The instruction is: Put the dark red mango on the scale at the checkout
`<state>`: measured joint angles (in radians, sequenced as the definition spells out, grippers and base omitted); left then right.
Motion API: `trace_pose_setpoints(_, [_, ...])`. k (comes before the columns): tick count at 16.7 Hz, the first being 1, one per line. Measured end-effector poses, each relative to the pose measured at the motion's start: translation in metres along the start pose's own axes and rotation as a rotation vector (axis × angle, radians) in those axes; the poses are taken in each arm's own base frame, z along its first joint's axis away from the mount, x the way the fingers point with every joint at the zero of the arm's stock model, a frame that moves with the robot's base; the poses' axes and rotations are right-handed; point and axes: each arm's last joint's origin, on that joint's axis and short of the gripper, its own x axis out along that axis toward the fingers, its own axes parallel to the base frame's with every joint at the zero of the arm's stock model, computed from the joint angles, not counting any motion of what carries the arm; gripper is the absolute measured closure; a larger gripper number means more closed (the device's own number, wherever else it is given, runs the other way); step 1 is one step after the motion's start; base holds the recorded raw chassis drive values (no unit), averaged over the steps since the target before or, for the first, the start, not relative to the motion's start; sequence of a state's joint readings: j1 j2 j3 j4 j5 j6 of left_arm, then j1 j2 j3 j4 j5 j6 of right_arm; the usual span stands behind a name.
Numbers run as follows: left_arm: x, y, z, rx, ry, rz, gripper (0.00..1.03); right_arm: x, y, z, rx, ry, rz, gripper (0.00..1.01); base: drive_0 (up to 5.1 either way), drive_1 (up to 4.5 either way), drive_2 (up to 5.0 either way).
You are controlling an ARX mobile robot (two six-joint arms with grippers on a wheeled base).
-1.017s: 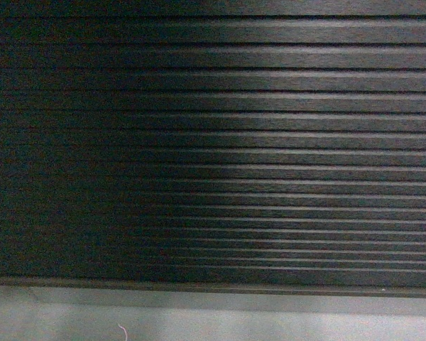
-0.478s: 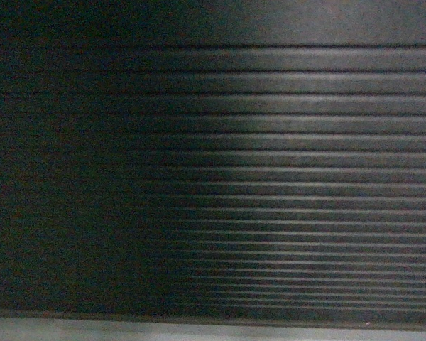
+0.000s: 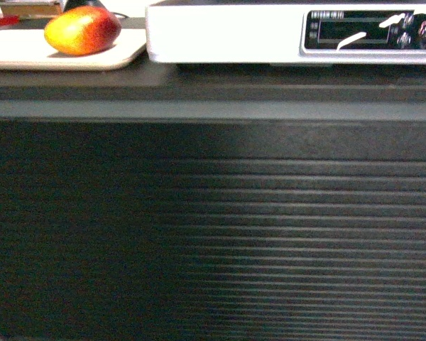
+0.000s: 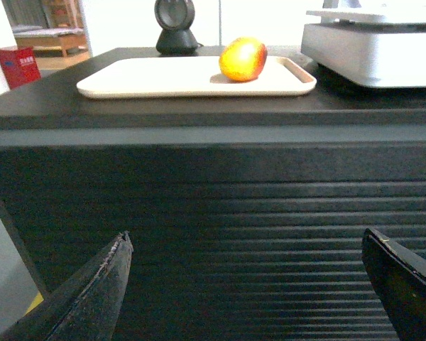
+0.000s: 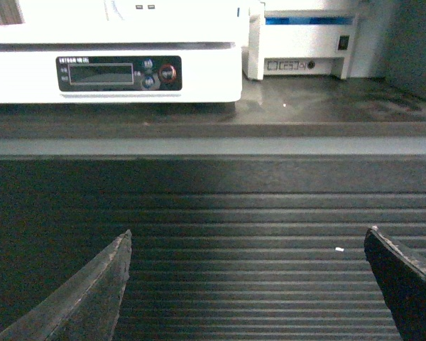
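The yellow and red mango (image 3: 82, 31) (image 4: 243, 59) lies on a flat beige tray (image 3: 28, 53) (image 4: 170, 78) on top of the checkout (image 3: 213, 213) (image 4: 213, 206) (image 5: 213, 206), a dark counter with a slatted front. To the tray's right stands the white scale (image 3: 227, 32) (image 4: 373, 50) (image 5: 113, 64) with its black display strip. My left gripper (image 4: 245, 241) is open, below the counter top, facing the slats with nothing between its fingers. My right gripper (image 5: 247, 240) is open too, low in front of the slats beneath the scale. Neither gripper shows in the head view.
A black round-headed device (image 4: 175, 25) stands behind the tray. A white box-shaped machine (image 5: 305, 42) sits right of the scale. A red box (image 4: 18, 65) is on the far left beyond the counter. Grey floor (image 4: 3, 284) shows at the lower left.
The head view has risen: earlier it showed only the slatted front and a floor strip; now it shows the counter top with the mango, tray and scale.
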<state>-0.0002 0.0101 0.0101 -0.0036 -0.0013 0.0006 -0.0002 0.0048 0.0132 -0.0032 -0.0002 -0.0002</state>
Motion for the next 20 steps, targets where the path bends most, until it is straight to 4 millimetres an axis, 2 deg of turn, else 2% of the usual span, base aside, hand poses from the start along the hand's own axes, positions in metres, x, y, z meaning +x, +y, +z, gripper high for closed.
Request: trace_pose_setpoints(20, [0.0,0.0,0.0001,0.0,0.0,-0.001,0.05,0.0,0.0,0.0,0.0,0.0,0.0,0.03,0.0,0.0,0.0])
